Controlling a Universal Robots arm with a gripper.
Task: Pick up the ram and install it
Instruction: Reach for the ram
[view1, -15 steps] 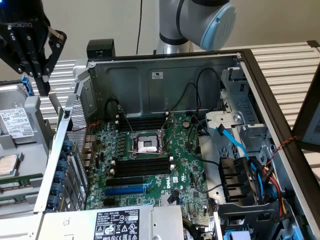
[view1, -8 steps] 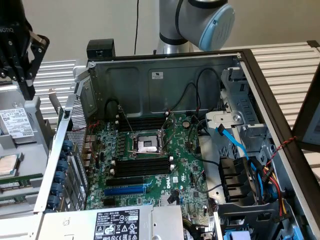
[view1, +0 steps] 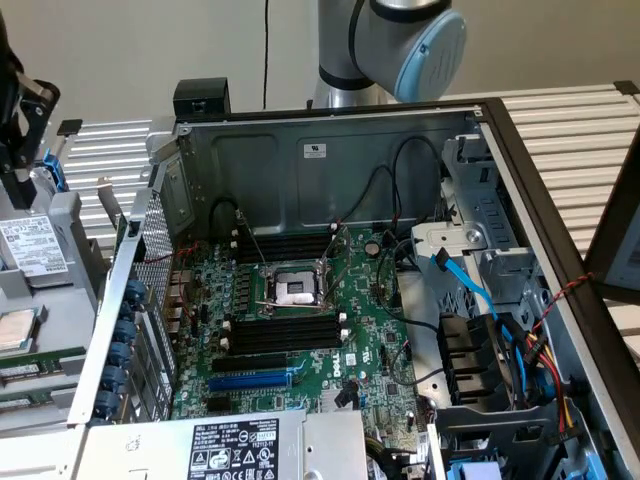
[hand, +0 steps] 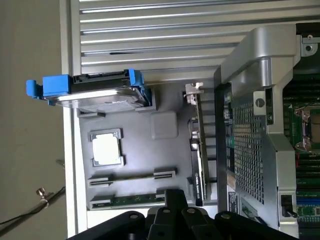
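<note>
- Hovering above the grey parts tray (hand: 137, 150), the claw (hand: 175, 200) has its black fingers drawn together and grips nothing.
- The ram (hand: 125, 202), a long, narrow dark-green stick, lies in a slim cradle of the tray, at the end of the tray nearest the claw. The claw's tip is just beside one end of it; whether the two touch I cannot tell.
- A second stick (hand: 132, 176), seen edge-on, sits in the tray's next cradle, parallel to the ram.
- A processor chip (hand: 106, 149) rests in a square pocket of the tray, one place further in from the two sticks.
- A hard drive (hand: 95, 97) in a blue carrier occupies the end of the tray farthest from the ram.
- An open computer case (view1: 330, 160) stands just beside the tray, on the exterior view's right of it, and both rest on a slatted metal table (view1: 590, 120).
- Inside the case, well apart from the tray, the green motherboard (view1: 380, 350) lies flat. Its black memory slots (view1: 285, 332) stand bare on both sides of the processor socket (view1: 293, 290), so the ram is not yet installed.
- A blue expansion slot (view1: 250, 381) runs alongside those slots, on the motherboard's nearer part.
- The robot arm (view1: 420, 45), grey with a blue cap, rises behind the case, on the side away from the exterior camera.
</note>
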